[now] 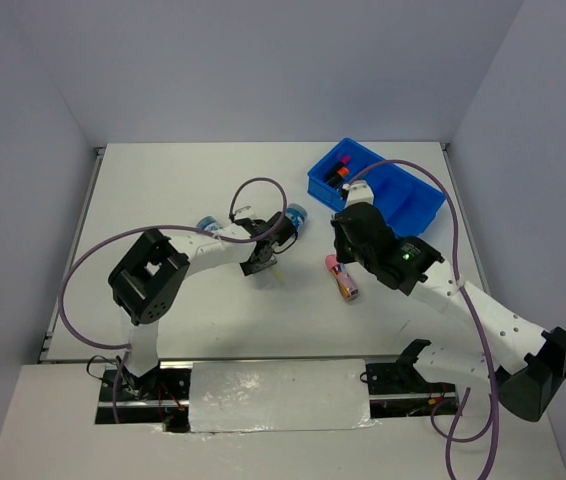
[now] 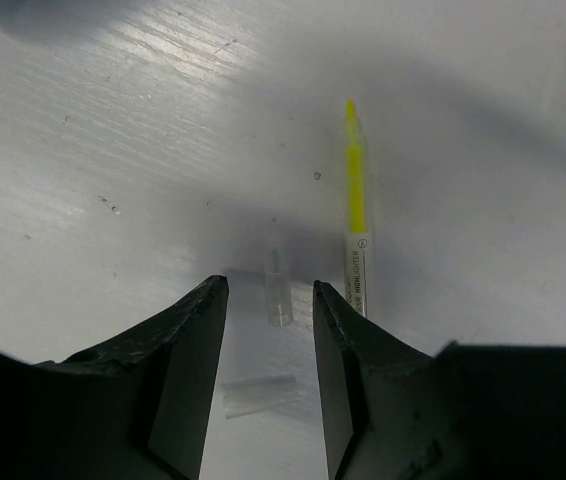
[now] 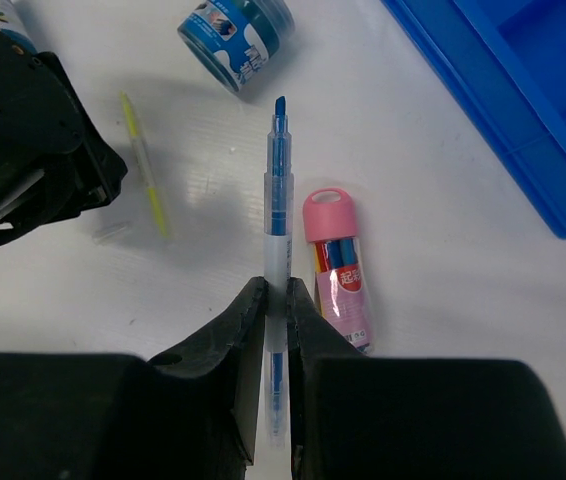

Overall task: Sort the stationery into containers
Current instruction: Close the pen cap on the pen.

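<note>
At the far left of the white table (image 1: 163, 180), a round blue tub (image 1: 206, 222) sits close beside the left arm. Just right of it the left gripper (image 2: 269, 288) points down at the table. Its jaws are half apart and straddle a small clear piece (image 2: 277, 300) lying flat between them. The piece touches neither finger, so nothing is gripped. A second clear piece (image 2: 258, 393) lies crosswise just nearer, under the jaws. A thin yellow pen (image 2: 356, 200) rests on the table just right of the right-hand finger.

Farther right and a little farther back is a second blue tub (image 1: 296, 215). The right gripper (image 3: 276, 285) is clamped narrowly on a thin blue pen (image 3: 279, 190), whose tip points toward that tub. A pink-capped tube (image 3: 338, 265) lies on the table just right of the blue pen. At the far right stands the blue tray (image 1: 408, 200), with dark markers (image 1: 340, 170) in its far-left compartment.
</note>
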Motion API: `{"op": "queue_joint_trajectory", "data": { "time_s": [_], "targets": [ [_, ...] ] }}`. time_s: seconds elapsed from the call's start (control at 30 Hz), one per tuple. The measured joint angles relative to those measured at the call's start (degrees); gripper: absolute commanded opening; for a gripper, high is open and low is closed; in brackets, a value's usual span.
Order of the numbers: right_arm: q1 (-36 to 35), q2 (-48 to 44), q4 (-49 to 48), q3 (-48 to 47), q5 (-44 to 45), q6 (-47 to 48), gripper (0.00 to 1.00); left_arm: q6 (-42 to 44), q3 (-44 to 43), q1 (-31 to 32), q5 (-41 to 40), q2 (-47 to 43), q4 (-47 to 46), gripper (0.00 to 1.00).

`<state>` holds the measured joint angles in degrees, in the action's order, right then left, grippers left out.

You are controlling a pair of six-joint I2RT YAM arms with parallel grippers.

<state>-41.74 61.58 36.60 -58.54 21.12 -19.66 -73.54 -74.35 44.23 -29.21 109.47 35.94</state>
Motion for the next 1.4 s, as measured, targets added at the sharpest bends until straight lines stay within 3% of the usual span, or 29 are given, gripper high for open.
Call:
{"op": "queue_joint_trajectory", "data": {
  "time_s": [0.23, 0.53, 0.73, 0.87, 1.03, 1.2, 1.4],
  "targets": [
    [0.0, -0.7, -0.2, 0.1, -1.0, 0.0, 0.0, -0.1, 0.0, -0.7, 0.7, 1.0, -0.8, 0.39],
    [0.0, -1.6, -0.3, 0.1, -2.2, 0.0, 0.0, 0.3, 2.6, -1.0, 1.3, -0.3, -4.2, 0.02],
    [0.0, -4.5, -2.8, 2.4, -5.9, 0.4, 0.0, 1.4, 9.2, -1.2, 3.7, -6.2, -7.4, 0.0],
    [0.0, -7.2, -8.8, 7.6, -12.9, 0.6, 0.0, 3.3, 12.9, -0.8, 3.4, -16.2, -6.9, 0.0],
    [-2.6, -6.2, -17.0, 13.1, -16.1, -3.8, 0.0, 12.1, 19.2, 0.0, 2.6, -37.3, -17.8, 0.0],
    [-10.1, -6.3, -30.6, 21.0, -21.2, -9.8, 0.0, 21.6, 29.6, 0.2, 6.1, -58.2, -34.4, 0.0],
    [-23.4, -6.3, -43.8, 21.7, -17.1, -11.8, 0.0, 27.3, 35.7, 0.2, 14.8, -69.0, -47.6, 0.0]
  ]
}}
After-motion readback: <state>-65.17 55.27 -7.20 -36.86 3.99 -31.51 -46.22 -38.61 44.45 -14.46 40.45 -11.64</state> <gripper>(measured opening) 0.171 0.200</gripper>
